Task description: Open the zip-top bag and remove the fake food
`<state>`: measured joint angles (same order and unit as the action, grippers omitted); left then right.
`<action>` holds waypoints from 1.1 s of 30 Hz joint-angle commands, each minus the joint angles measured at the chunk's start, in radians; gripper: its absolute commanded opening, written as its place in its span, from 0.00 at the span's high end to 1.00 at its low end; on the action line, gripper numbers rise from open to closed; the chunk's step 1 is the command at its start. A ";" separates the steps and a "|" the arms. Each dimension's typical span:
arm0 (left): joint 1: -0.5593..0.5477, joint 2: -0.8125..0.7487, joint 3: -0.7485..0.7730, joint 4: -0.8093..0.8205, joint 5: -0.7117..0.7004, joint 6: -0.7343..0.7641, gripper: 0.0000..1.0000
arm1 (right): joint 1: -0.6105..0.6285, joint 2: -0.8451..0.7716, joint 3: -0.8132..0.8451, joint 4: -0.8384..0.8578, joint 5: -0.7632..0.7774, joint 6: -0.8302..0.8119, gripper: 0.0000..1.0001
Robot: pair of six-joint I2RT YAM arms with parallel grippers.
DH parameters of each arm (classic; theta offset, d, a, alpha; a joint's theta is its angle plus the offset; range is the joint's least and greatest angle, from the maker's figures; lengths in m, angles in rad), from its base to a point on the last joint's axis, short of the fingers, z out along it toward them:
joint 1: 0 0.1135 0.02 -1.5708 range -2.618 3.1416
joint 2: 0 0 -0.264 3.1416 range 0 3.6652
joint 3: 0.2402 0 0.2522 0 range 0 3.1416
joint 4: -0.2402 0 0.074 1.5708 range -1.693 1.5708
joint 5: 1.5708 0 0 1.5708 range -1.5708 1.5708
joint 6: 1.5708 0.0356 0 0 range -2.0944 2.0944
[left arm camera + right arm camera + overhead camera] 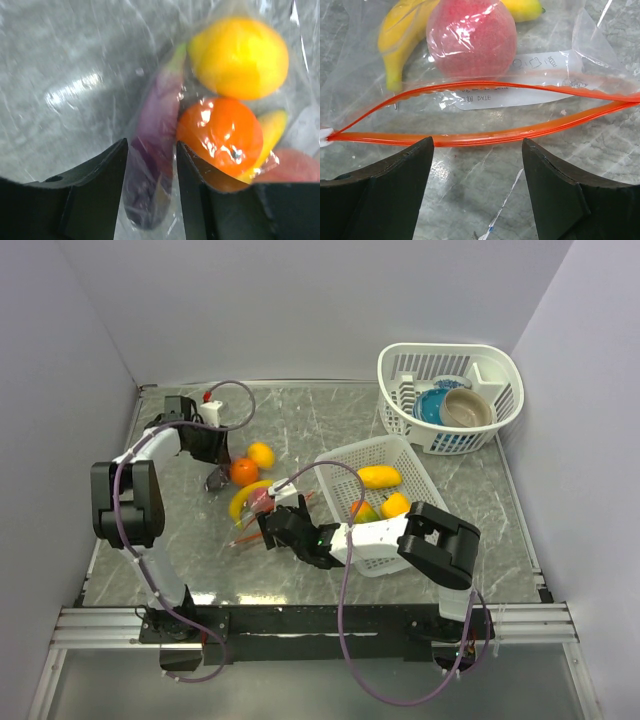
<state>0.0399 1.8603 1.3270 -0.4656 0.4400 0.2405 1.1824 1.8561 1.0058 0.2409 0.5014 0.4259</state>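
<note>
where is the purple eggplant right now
In the left wrist view, the purple eggplant lies inside the zip-top bag, just left of the orange, passing between the left gripper's fingers.

Grey marble table (pixel 330 425), pale walls (pixel 300 300)

Pink fruit (pixel 299 167) mostly out of frame

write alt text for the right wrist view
A zip-top bag lies on a grey marbled table with its red-orange zip strip parted, a pink fruit and a banana inside. The open right gripper sits just before the mouth.
</note>
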 commanded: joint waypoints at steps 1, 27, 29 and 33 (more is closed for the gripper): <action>-0.008 0.005 0.025 0.076 0.017 -0.029 0.50 | 0.006 0.009 -0.013 0.055 -0.006 0.019 0.21; -0.032 -0.120 0.087 -0.145 0.170 -0.023 0.99 | 0.008 -0.069 -0.093 0.083 0.011 0.028 0.22; -0.032 -0.160 0.097 -0.200 0.187 -0.015 0.99 | 0.008 -0.077 -0.113 0.087 0.015 0.039 0.22; -0.081 -0.248 0.086 -0.260 0.204 -0.001 0.99 | 0.011 -0.077 -0.131 0.093 0.016 0.057 0.22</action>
<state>-0.0010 1.7302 1.3746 -0.6300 0.5663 0.2169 1.1824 1.8256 0.8906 0.2958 0.4854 0.4492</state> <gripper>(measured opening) 0.016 0.777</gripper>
